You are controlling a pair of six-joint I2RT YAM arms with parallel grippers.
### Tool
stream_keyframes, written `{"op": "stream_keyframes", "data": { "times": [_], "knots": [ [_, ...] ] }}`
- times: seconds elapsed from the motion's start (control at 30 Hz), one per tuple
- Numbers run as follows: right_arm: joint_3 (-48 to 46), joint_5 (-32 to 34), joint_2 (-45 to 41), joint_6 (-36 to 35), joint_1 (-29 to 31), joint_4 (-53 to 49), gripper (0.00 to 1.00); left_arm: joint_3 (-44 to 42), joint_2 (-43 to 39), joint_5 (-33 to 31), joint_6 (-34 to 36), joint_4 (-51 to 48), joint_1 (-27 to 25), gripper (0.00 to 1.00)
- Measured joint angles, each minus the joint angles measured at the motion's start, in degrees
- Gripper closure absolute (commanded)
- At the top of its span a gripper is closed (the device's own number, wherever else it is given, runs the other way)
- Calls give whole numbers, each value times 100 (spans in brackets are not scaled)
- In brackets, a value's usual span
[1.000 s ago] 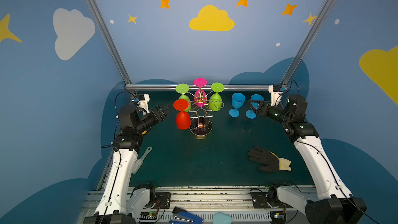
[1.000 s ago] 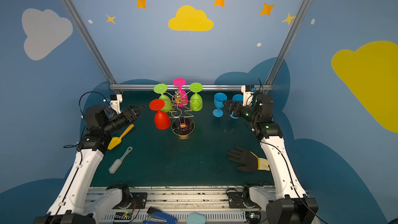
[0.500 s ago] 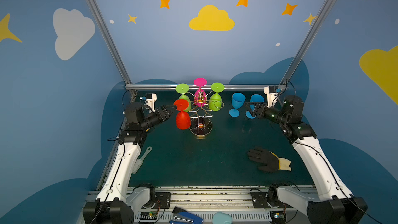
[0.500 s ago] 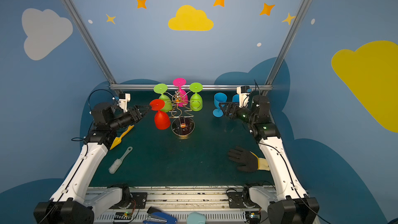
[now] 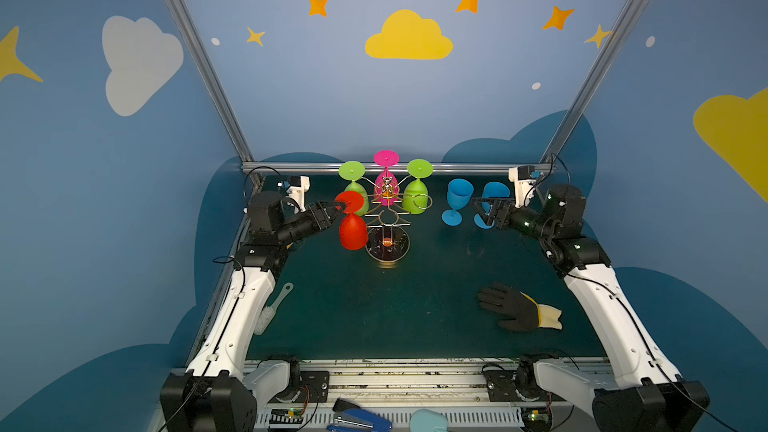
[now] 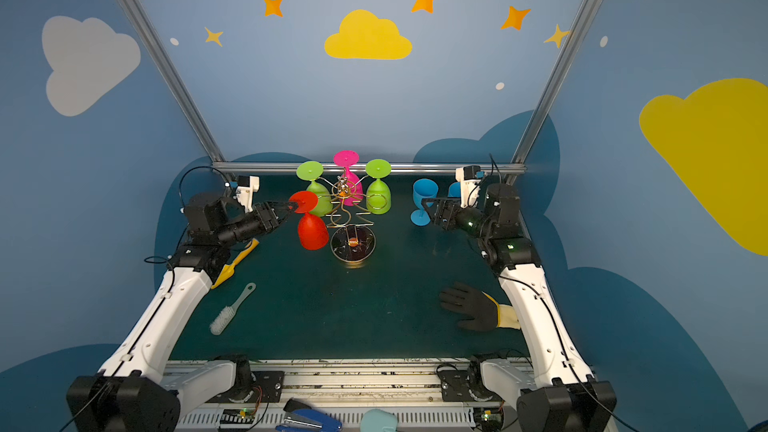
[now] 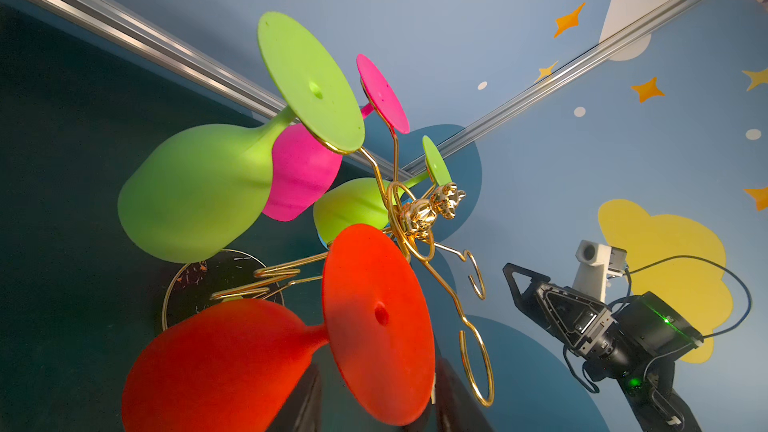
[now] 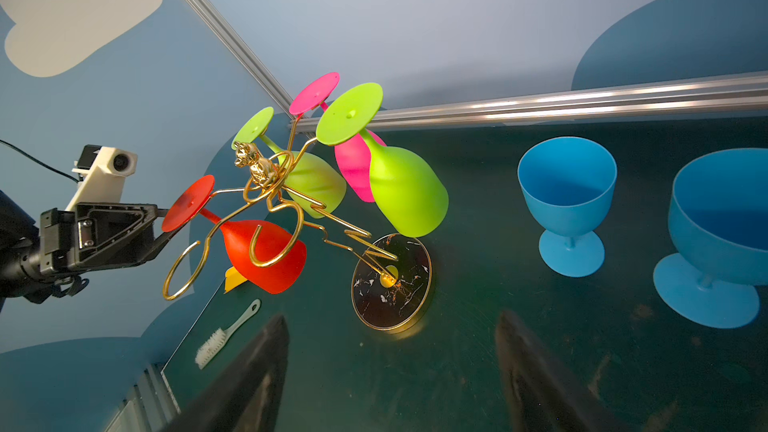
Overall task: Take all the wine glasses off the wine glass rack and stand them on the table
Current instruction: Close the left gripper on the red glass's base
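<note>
Noting red wine glass [image 5: 353, 230] hanging inverted on the left side of the gold wire wine glass rack [image 5: 399, 243]: foot disc up, bowl mouth down, long axis near vertical, bowl dangling beside the rack's round dark base. Seeing left gripper [image 5: 337, 208] bracketing the foot disc's edge, a finger on either side; failing to tell whether pinching. Seeing right gripper [image 5: 478, 210] hanging spread wide, clasping nothing, near two upright blue goblets [image 5: 459, 197]. Logging dark green mat [image 5: 374, 313] underneath, blue cloud-and-star walls around, aluminium rail [image 5: 457, 169] along the back edge. Marking open mat in front of the rack; black glove [image 5: 511, 311] lying front right, brush [image 6: 230, 311] and yellow scoop [image 6: 232, 268] along the left edge.
</note>
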Motion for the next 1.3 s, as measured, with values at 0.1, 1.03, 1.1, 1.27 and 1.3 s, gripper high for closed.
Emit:
{"op": "stream_keyframes", "data": {
  "times": [0.1, 1.03, 1.1, 1.27, 1.3],
  "knots": [
    [0, 4, -2, -7, 4, -4, 23, 55, 44, -11, 31, -17, -9, 65],
    [-35, 87, -210, -87, 15, -175, 23, 170, 136, 7, -15, -33, -22, 89],
    [-35, 87, -216, -87, 15, -175, 23, 170, 133, 26, -74, -24, -17, 90],
    [-35, 90, -221, -87, 15, -177, 23, 170, 109, 131, -295, 129, 26, 94],
    [-35, 90, -223, -87, 15, -177, 23, 170, 98, 155, -350, 153, 44, 94]
  ]
}}
